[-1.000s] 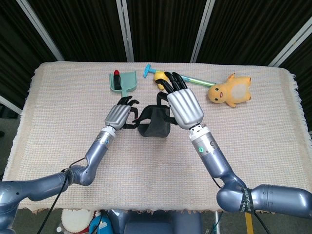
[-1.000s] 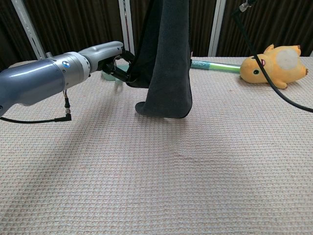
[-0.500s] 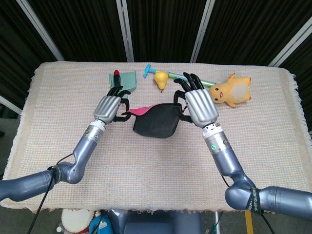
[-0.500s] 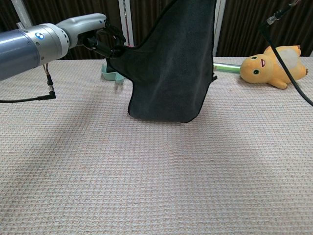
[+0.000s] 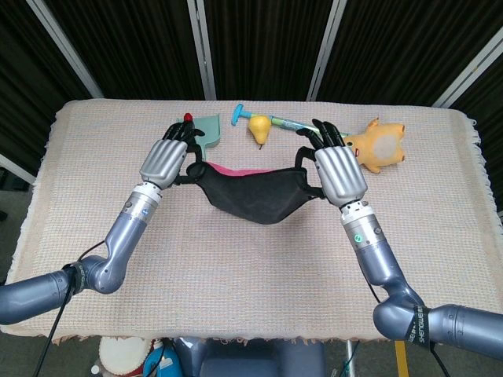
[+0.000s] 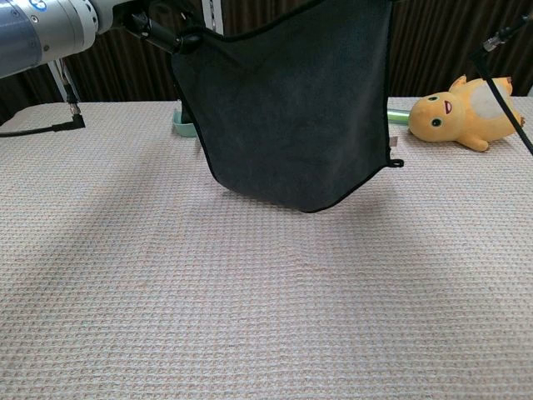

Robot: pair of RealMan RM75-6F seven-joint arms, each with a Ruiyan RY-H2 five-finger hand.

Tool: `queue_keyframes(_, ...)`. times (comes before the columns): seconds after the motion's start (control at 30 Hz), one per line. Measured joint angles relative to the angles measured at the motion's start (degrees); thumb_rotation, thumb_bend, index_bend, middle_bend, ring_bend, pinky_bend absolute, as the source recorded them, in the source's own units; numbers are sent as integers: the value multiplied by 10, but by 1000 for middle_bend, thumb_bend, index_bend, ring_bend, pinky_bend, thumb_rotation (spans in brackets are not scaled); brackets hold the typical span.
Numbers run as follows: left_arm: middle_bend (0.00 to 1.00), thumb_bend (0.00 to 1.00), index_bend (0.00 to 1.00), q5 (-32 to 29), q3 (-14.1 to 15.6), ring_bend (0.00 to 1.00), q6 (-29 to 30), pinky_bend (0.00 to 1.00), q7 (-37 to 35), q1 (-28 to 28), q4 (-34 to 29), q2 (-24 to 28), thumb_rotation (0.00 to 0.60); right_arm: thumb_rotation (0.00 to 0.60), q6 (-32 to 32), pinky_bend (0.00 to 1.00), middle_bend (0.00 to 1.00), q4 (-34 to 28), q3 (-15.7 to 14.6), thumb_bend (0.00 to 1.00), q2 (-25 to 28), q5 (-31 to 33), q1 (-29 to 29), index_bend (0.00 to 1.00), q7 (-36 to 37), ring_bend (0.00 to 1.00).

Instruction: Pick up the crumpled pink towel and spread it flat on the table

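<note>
Above the middle of the counter (image 5: 94,196), toward its far edge, I have the towel (image 5: 255,196) stretched in the air between my two hands, sagging in the centre; it shows dark on the near face with pink along the top edge. My left hand (image 5: 166,158) pinches its left corner, and my right hand (image 5: 338,169) holds the right corner, fingers closed on the cloth. I judge the lifting and opening done; what remains is to lower it evenly and lay it flat, keeping it taut. Along the far edge, left to right, lie a green dustpan (image 5: 206,129), a yellow pear (image 5: 258,127), a blue-green stick (image 5: 288,122) and a yellow plush toy (image 6: 463,112). They sit close behind the towel, so I should set it down nearer me.
</note>
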Motion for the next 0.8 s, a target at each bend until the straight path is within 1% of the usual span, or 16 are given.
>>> queue_keyframes(0.27,184,416,615,-26,-10,0,4,37,19,-15,-12,13,600,600,-8,66,219,19,-2,495,-1,-4,-7,612,17,34)
queue_keyframes(0.43,184,416,615,-39,-12,0,6,37,29,-27,-9,12,600,600,-17,66,221,43,5,495,-9,-2,-1,615,26,34)
queue_keyframes(0.67,186,416,615,-53,-13,0,2,37,36,-48,20,-7,600,600,-34,66,221,102,21,495,-43,9,20,615,43,34)
queue_keyframes(0.8,187,417,615,-60,-14,0,-2,37,39,-65,54,-31,600,600,-43,66,221,145,28,496,-67,12,33,615,55,35)
